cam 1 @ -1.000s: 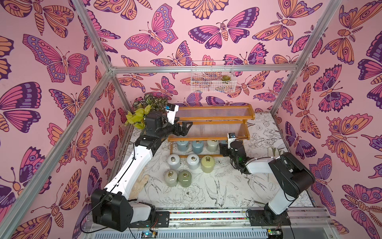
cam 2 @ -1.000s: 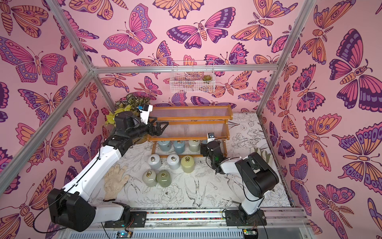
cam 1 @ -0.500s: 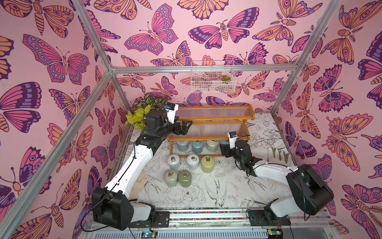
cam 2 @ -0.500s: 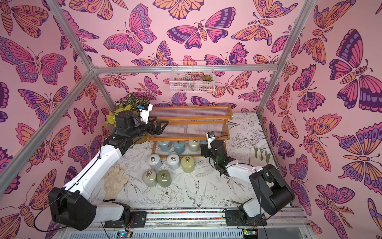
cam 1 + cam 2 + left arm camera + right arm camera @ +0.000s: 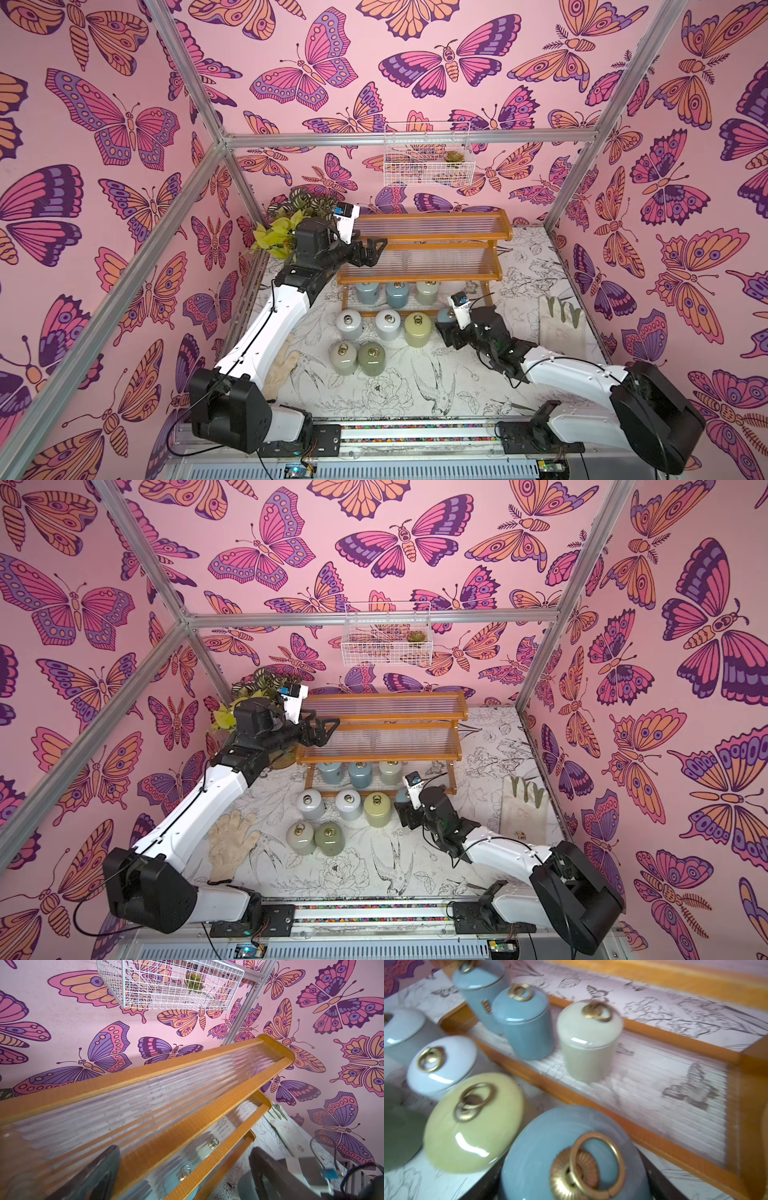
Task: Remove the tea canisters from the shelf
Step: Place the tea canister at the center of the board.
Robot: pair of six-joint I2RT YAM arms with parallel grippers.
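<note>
The fingers [image 5: 658, 1186] of the right gripper [image 5: 444, 328] are clamped round the body of a blue-grey canister [image 5: 571, 1157], brass ring pull uppermost. It hangs low over the desk [image 5: 478, 390], just in front of the bottom tier of the shelf [image 5: 419, 276] and just beside the pale yellow canister [image 5: 417, 329].

The step looks like setting it down with the desk group [image 5: 388, 325]. To do this well, the arm should lower it upright onto bare desk clear of the yellow one. The base should rest fully before the fingers part, and they should then draw back without catching the ring or the shelf's front rail.

Three canisters on the bottom tier [image 5: 397, 293] wait their turn.

The left gripper [image 5: 378, 250], fingers spread and empty, hangs at the left end of the bare upper tiers.
</note>
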